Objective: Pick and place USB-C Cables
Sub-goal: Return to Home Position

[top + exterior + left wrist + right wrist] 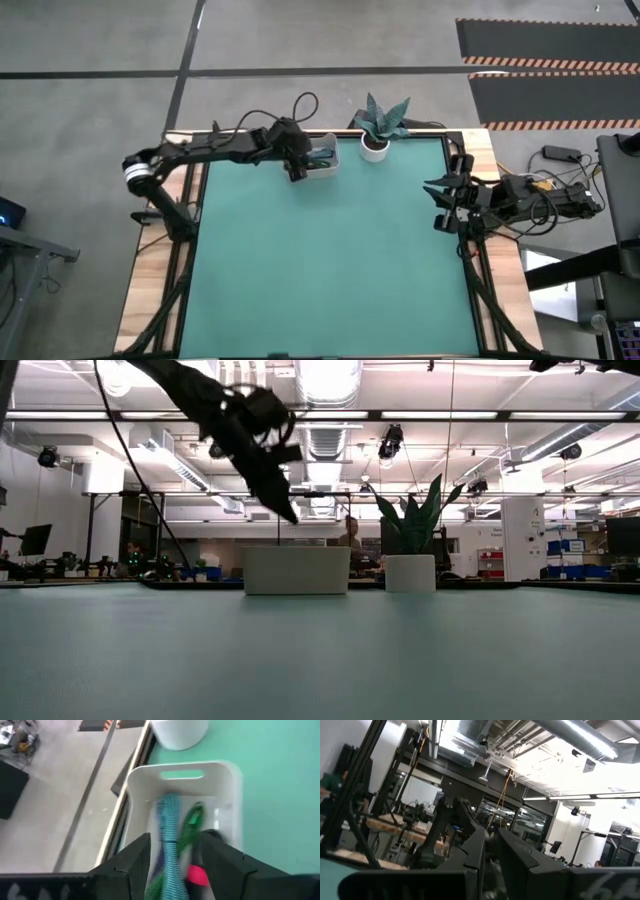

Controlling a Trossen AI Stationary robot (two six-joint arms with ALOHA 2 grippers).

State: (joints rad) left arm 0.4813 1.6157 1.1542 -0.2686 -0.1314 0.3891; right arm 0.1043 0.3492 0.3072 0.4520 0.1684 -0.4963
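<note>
A white bin (326, 156) stands at the table's far edge. In the left wrist view the bin (227, 795) holds a teal-blue cable (169, 827) and a green cable (191, 822) lying crossed, the teal-blue one on top, with a pink bit (198, 875) near them. I cannot make out the dark blue cable. My left gripper (172, 867) hangs open above the bin's near end (297, 168), clear of the rim in the low view (286, 512). My right gripper (438, 203) waits at the table's right edge, its fingers (475, 852) a narrow gap apart.
A potted plant in a white pot (376, 145) stands just right of the bin at the far edge (411, 572). The green mat (330, 270) stretches toward the near edge. Black wiring (300, 105) trails behind the left arm.
</note>
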